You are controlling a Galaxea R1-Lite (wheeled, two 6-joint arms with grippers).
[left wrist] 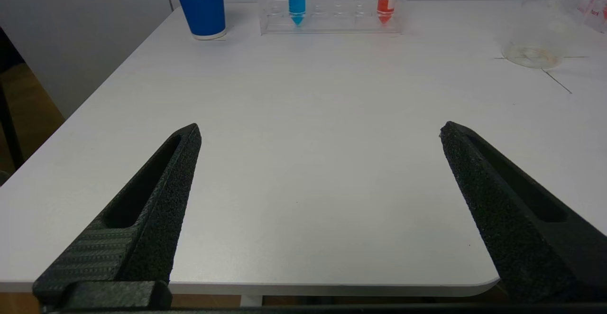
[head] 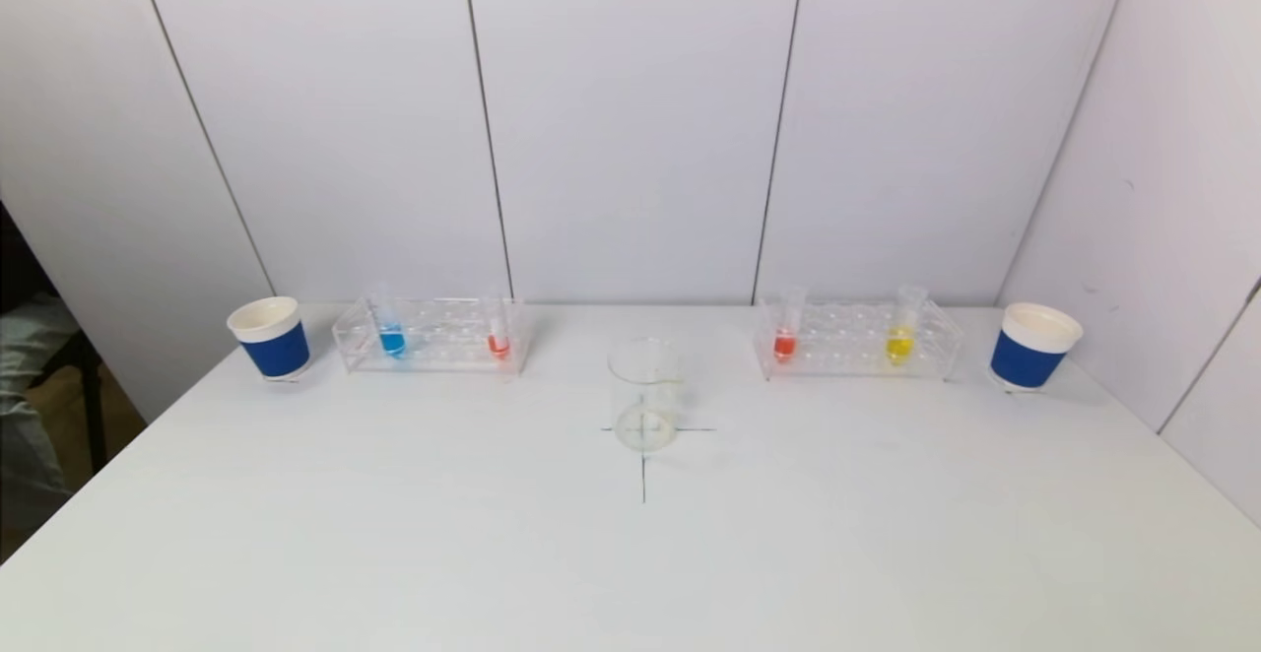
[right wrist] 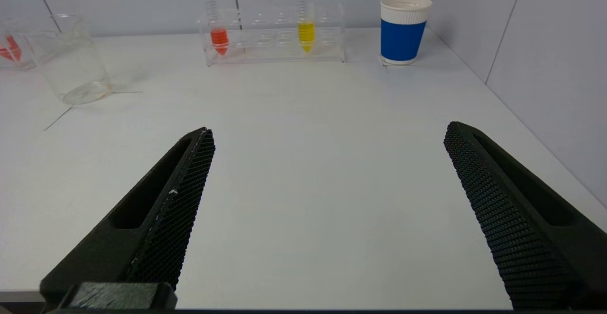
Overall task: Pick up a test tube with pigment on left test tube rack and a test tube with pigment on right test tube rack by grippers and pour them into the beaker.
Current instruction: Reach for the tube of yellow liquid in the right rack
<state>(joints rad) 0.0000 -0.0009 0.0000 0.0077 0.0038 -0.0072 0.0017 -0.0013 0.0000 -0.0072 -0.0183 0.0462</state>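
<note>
Beaker centred on table, left rack and right rack behind, left gripper and right gripper spread wide, holding nothing, at table's near edge.

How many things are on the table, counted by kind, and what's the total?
Test tubes with pigment: 4, namely blue and red in the left rack, red and yellow in the right rack
Test tube racks: 2, left and right
Paper cups: 2, left and right
Beaker: 1
Total: 9
</note>
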